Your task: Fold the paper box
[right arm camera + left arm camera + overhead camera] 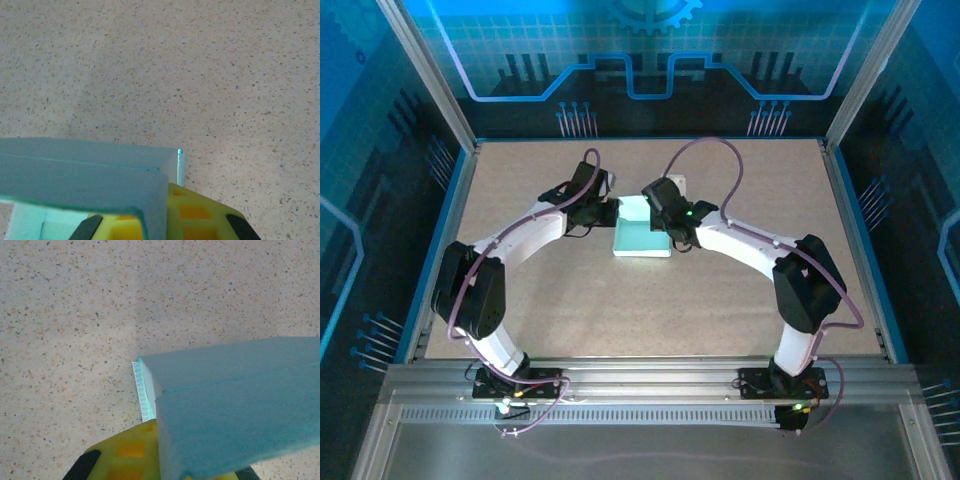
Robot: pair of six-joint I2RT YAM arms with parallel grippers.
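Pale mint paper box (642, 240) sits between the arms, left gripper (609, 212) and right gripper (667, 222) pinched tight on its opposite walls.

Both arms (520, 238) (745, 240) inward, jaws closed

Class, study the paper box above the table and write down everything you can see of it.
The paper box is pale mint thin card, a shallow rectangular tray with raised walls and fold seams, its cut edge whitish. It is held up over the middle of the speckled table. The left gripper and right gripper pinch its far corners, jaws closed on the walls.
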